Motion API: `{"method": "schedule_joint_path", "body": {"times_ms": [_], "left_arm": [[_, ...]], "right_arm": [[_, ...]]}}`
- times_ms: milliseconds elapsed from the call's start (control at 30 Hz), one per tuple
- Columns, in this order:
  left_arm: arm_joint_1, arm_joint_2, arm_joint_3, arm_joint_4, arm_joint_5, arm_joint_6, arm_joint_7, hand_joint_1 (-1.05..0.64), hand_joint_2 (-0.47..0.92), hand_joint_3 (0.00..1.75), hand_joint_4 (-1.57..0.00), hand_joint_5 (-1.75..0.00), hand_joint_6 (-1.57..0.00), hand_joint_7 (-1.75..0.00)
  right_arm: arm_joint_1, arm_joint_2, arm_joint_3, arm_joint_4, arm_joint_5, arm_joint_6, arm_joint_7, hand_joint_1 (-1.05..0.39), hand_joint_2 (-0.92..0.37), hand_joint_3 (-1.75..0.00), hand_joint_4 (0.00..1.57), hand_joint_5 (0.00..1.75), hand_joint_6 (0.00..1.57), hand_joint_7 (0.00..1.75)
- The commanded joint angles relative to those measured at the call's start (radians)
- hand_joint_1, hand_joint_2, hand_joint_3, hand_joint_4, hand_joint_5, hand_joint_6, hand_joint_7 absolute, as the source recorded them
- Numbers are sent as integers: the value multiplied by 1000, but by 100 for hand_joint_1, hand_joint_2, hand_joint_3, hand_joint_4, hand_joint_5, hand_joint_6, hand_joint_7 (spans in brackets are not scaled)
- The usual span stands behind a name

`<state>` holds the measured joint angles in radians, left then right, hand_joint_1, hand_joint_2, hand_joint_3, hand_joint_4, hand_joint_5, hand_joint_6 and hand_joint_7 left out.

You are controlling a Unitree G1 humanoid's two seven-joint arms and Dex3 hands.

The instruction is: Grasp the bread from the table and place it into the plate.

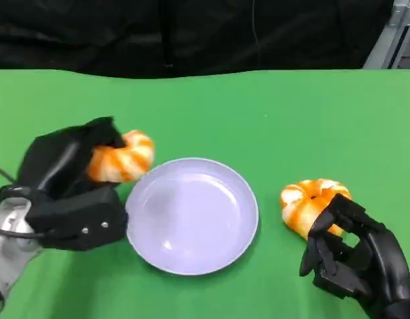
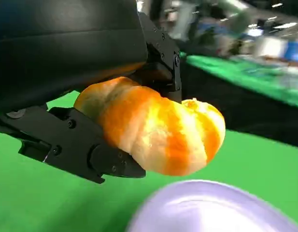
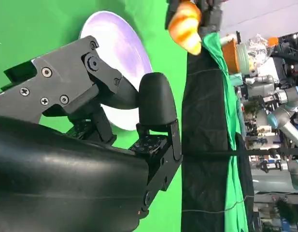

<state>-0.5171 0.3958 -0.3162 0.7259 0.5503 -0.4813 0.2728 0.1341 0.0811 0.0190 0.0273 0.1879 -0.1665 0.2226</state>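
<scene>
On the green table point(image 1: 271, 113), seen from the head, the left hand point(image 1: 72, 193) grips one striped bread roll point(image 1: 121, 157) just beside the lavender plate point(image 1: 191, 214), its fingers hiding the roll's near end. A second roll point(image 1: 309, 201) lies right of the plate, partly covered by the right hand point(image 1: 351, 256); whether that hand grasps it I cannot tell. Left wrist view: fingers point(image 2: 81, 147) clamp the roll above the blurred plate rim. Right wrist view: the hand's shell blocks the second roll. No writing is legible.

robotics lab, robot arm point(image 3: 289, 104), green-covered tables point(image 3: 231, 159)
</scene>
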Motion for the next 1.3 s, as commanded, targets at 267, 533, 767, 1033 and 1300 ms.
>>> {"method": "schedule_joint_path", "body": {"times_ms": [267, 533, 767, 1033, 1300], "left_arm": [[11, -92, -67, -53, 41, -20, -49, -1, 78, 61, -65, -175, -67, -156], [-24, -160, -119, 21, 78, -30, -33, -1, 77, 62, -64, -175, -63, -161], [-52, -193, -149, 134, 99, -44, -23, -1, 81, 51, -65, -169, -72, -140], [-66, -188, -176, 194, 135, -40, 13, -3, 90, 40, -64, -159, -78, -119], [-35, -148, -203, 93, 211, 58, 7, -91, 92, 50, -17, -1, -48, -1]], "right_arm": [[2, -2, -1, 9, -13, -35, -15, -11, -63, -111, 85, 175, 64, 167], [5, 7, -1, 20, -27, -68, -36, -11, -63, -111, 86, 175, 64, 166], [12, 10, 3, 13, -25, -69, -41, -12, -63, -111, 85, 175, 63, 165], [9, 7, 3, 18, -23, -71, -38, -12, -63, -111, 85, 175, 63, 166], [8, 6, -1, 22, -19, -70, -36, -13, -63, -110, 84, 175, 63, 165]]}}
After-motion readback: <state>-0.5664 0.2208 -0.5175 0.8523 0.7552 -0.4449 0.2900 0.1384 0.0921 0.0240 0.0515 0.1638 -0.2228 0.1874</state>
